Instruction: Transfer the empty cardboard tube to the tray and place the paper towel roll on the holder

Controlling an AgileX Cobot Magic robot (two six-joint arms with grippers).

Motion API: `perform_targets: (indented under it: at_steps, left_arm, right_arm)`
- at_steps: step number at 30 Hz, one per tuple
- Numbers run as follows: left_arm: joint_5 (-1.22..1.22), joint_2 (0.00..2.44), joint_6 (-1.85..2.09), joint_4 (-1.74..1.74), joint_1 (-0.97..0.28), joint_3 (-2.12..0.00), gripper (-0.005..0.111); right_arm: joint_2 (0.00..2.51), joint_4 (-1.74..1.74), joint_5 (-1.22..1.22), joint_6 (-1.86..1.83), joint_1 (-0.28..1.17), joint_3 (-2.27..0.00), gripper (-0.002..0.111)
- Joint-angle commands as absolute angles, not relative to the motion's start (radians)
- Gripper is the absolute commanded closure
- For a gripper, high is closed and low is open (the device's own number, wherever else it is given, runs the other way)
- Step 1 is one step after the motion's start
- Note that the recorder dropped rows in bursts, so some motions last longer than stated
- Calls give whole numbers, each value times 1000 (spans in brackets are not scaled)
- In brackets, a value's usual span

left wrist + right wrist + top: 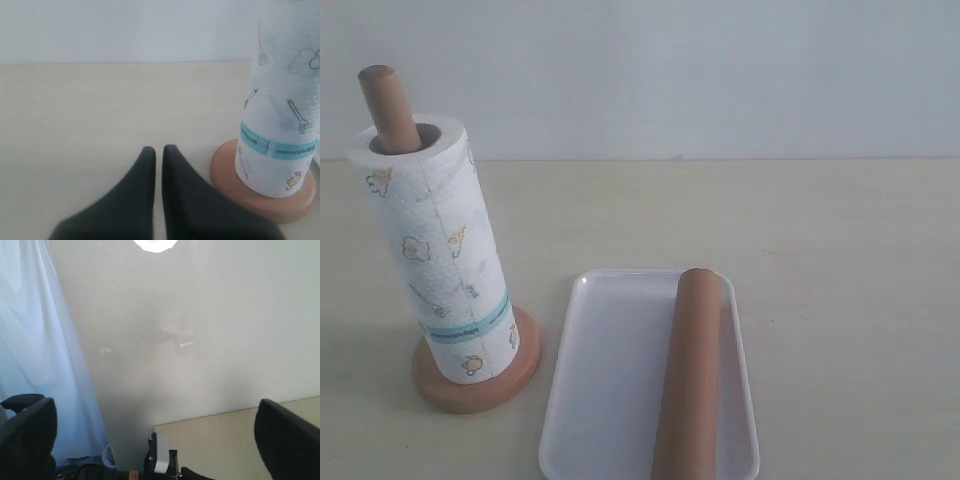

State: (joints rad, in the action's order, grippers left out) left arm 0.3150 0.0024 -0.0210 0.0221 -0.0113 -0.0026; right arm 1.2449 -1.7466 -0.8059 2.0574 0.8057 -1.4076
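The paper towel roll (pixel 438 250) stands upright on the wooden holder (pixel 476 375), whose rod (pixel 388 105) pokes out of its hollow top. The empty cardboard tube (pixel 690 370) lies lengthwise in the white tray (pixel 610 380). Neither gripper shows in the exterior view. In the left wrist view my left gripper (pixel 159 152) is shut with nothing between its black fingers, low over the table beside the holder's base (pixel 265 192) and the roll (pixel 282 110). My right gripper (pixel 160 440) is open and empty, its fingers (pixel 287 440) wide apart, facing the wall and the table's far edge.
A pale wooden table (pixel 840 260) carries everything, with a white wall behind it. The right wrist view shows a blue curtain (pixel 40 340) and my left arm with its wrist camera at the table's edge.
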Motion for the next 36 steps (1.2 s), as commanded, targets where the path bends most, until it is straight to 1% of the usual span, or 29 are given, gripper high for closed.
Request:
perform_targets:
  at_steps: [1, 7, 8, 10, 11, 12, 14, 16, 17, 23, 36]
  left_arm:
    - [314, 0, -15, 11, -9, 0, 103]
    - [314, 0, -15, 11, -9, 0, 103]
    - [314, 0, -15, 11, -9, 0, 103]
    - [314, 0, -15, 11, -9, 0, 103]
    - [314, 0, -15, 11, -9, 0, 103]
    - [314, 0, -15, 11, -9, 0, 103]
    - [314, 0, -15, 11, -9, 0, 103]
    - [314, 0, -15, 11, -9, 0, 103]
    - [314, 0, -15, 11, -9, 0, 103]
    - [314, 0, -15, 11, -9, 0, 103]
    - [314, 0, -15, 11, -9, 0, 103]
  right_arm:
    - [1195, -1744, -805, 2092, 742, -1407, 3]
    - [1161, -1744, -842, 2096, 706, -1407, 5]
    - [1159, -1744, -842, 2096, 706, -1407, 7]
    - [1159, -1744, -824, 2096, 706, -1407, 18]
    - [1159, -1744, -808, 2096, 706, -1407, 29]
    - [1159, -1744, -792, 2096, 706, -1407, 37]
    - [1159, -1744, -785, 2096, 706, -1407, 62]
    - [1159, -1744, -804, 2096, 706, -1407, 89]
    - [1159, -1744, -832, 2094, 706, -1407, 108]
    - [1157, -1744, -950, 2097, 706, -1407, 109]
    - [1152, -1744, -955, 2090, 706, -1407, 109]
